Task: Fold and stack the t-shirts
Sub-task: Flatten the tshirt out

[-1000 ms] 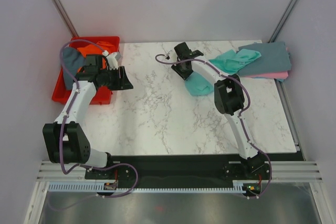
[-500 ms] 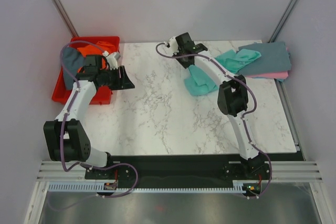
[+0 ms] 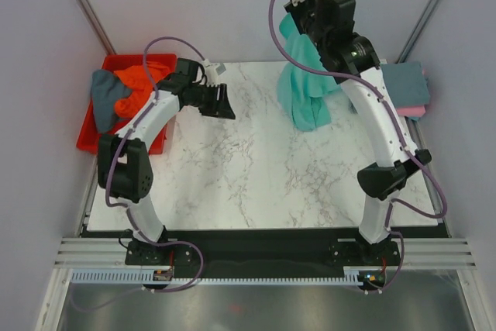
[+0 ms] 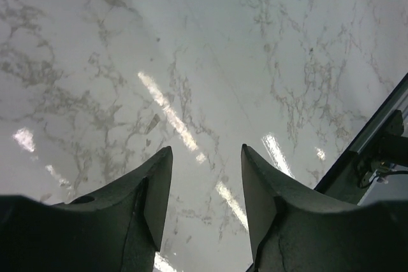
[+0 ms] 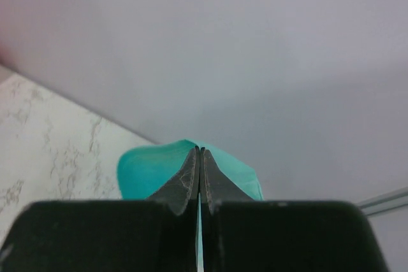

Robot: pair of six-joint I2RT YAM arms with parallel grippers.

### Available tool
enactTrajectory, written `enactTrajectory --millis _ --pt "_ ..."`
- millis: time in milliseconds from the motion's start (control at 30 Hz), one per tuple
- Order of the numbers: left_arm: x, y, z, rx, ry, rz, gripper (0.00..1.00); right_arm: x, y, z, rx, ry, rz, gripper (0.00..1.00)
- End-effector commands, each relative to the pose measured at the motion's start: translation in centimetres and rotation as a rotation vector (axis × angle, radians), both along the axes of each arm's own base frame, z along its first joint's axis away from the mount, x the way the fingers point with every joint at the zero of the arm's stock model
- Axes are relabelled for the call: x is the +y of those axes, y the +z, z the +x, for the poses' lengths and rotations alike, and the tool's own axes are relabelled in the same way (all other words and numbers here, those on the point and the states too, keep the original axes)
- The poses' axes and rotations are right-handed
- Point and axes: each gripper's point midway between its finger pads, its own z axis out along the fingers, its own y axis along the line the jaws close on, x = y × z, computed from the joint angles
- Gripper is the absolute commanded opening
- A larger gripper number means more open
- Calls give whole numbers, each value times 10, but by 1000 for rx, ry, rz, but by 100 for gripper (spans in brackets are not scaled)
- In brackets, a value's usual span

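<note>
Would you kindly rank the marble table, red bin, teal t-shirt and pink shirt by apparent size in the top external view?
1. marble table
2. red bin and teal t-shirt: alike; the hanging shirt is nearer the camera, so unranked
3. pink shirt, only a sliver showing

Open tabletop [image 3: 232, 176] across the middle and the whole near half, free to cross. At the far centre-right, blocked by a teal t-shirt [image 3: 306, 91] hanging from the raised right end effector [image 3: 293, 15]. Beside the left edge, a red bin [image 3: 89, 141] heaped with clothes. At the far right corner, a folded stack [image 3: 407, 83]. Between left end effector [image 3: 225, 105] and hanging cloth, a bare gap.
</note>
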Motion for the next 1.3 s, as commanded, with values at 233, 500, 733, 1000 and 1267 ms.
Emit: enactTrajectory --millis 233,500,733,1000,1267 --pt "-110 -18 13 -136 -248 182 60 -28 51 -16 -131 -98 13 0" --pt "-177 -34 13 -313 -327 386 62 -28 65 -8 -186 -120 27 0" --pt "-193 -61 29 -375 -266 517 62 -31 66 -5 -190 -135 39 0" --pt "-208 -77 78 -517 -158 629 61 -38 84 -14 -226 -144 61 0" --pt "-221 -71 61 -488 -136 586 62 -55 96 -18 -258 -187 59 0"
